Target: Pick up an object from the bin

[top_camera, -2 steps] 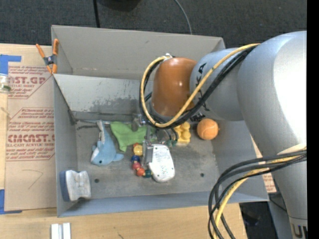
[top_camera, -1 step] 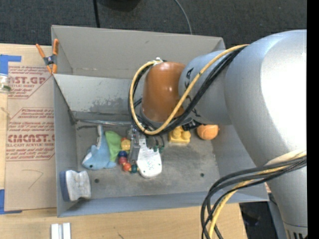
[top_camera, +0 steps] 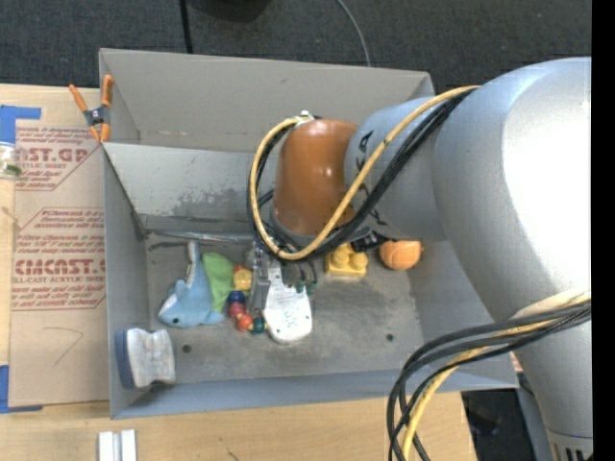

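- Bin [top_camera: 123,257]: grey metal, with walls sloping down to a flat floor. The contents lie in a band from the front left corner to right of centre.
- Block [top_camera: 146,356]: grey-white with a blue left face. It sits in the front left corner, well apart from the other items.
- Blue toy [top_camera: 190,303]: pale blue and soft-looking, left of centre. Its right side touches the green piece.
- Green piece [top_camera: 219,275]: bright green, lying just behind and to the right of the blue toy.
- Yellow bit [top_camera: 242,279]: small, just beside the green piece on its right.
- Beads [top_camera: 245,317]: a small cluster of red, orange and blue, lying between the blue toy and the white oval and against the oval's left edge.
- White oval [top_camera: 290,323]: a smooth white rounded item near the middle of the floor. This is the item under the hand. Its rear part is covered by the hand, and its front part is in plain view.
- Hand [top_camera: 279,288]: lowered to the floor directly over the rear of the white oval. Whether it is wide, narrow or gripping cannot be told, as its own body hides the tips.
- Orange cover [top_camera: 309,176]: on the wrist above the hand, with yellow cables [top_camera: 258,190] looped round it.
- Yellow toy [top_camera: 346,263]: just right of the hand, partly under the wrist.
- Orange ball [top_camera: 402,254]: near the yellow toy on its right, not touching it.
- Arm [top_camera: 519,190]: large and grey, entering from the right.
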